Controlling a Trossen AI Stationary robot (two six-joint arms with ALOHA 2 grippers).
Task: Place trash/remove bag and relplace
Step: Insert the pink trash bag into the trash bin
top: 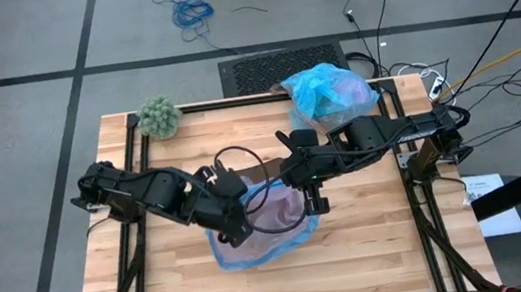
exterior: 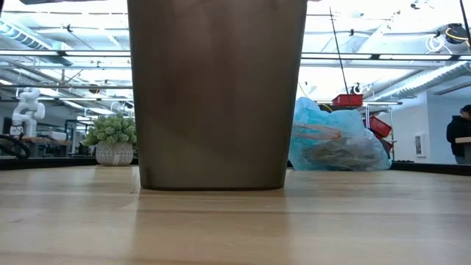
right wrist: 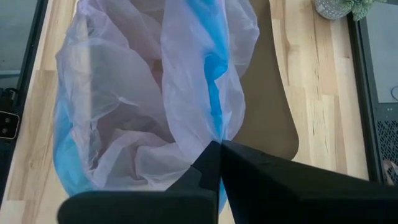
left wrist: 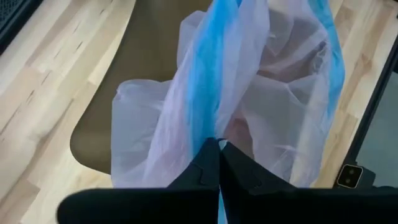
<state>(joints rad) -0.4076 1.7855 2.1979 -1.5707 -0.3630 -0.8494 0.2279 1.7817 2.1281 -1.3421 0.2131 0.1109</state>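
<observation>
A brown square bin (exterior: pixel 213 96) stands mid-table. A translucent pink bag with a blue rim (top: pixel 259 249) is spread over its top. My left gripper (top: pixel 242 231) is shut on the bag's left side and my right gripper (top: pixel 314 202) on its right side, both above the bin. The light-blue bag (top: pixel 329 92) rests on its underside at the table's far right. It is bunched and full, with brown trash (exterior: pixel 331 151) showing through its wall. My left gripper pinches a gathered fold of the pink bag at its blue rim band (left wrist: pixel 208 124) between the two fingers. They slant down from the table's left. The plastic fans out slack from the fingertips over the bin (left wrist: pixel 149 56). My right gripper pinches a gathered fold of the pink bag by the blue rim band (right wrist: pixel 214 121) between its shut fingers. They slant down from the table's right. The bag billows away from the fingers, slack, over the bin (right wrist: pixel 267 118).
A potted green plant stands at the table's far left corner. Black frame rails (top: pixel 126 234) run along the table's left and right edges. Bare wood lies near the front edge. Cables and a floor grille (top: pixel 281 68) lie beyond the far edge.
</observation>
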